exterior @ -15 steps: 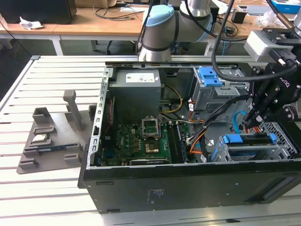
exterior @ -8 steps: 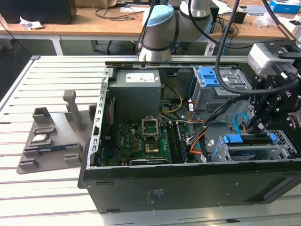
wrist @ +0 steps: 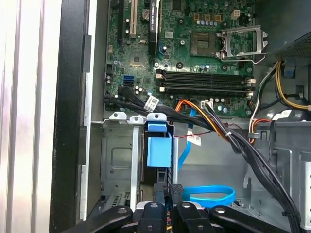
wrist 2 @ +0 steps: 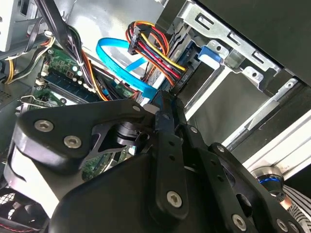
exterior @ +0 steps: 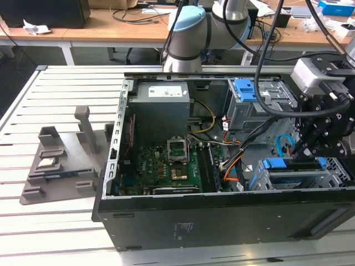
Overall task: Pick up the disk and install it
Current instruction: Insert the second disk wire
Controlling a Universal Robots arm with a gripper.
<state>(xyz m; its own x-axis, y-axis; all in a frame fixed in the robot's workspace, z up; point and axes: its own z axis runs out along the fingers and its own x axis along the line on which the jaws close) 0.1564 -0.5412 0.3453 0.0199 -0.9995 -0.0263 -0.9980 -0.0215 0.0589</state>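
The disk (exterior: 294, 165) sits edge-up in the metal drive cage (exterior: 333, 172) at the case's corner, on the exterior view's right. Its bright blue carrier (wrist: 159, 150) stands out in the first wrist view, and the carrier's tab (wrist 2: 210, 52) appears in the second wrist view. My gripper (exterior: 304, 154) hangs directly over the disk's upper edge, at or just above it. In both wrist views the black fingers (wrist: 163, 194) lie pressed together, with nothing between them. The gripper's tips (wrist 2: 167, 104) point into the cage beside the disk.
The open computer case (exterior: 222, 216) lies on a slatted white table (exterior: 33, 221). Inside are the green motherboard (wrist: 194, 43), a grey power supply box (exterior: 162, 111), a blue ribbed latch (exterior: 244, 88), bundled cables (wrist: 218, 126) and a blue data cable (wrist: 211, 194). A grey fixture (exterior: 61, 160) stands on the exterior view's left.
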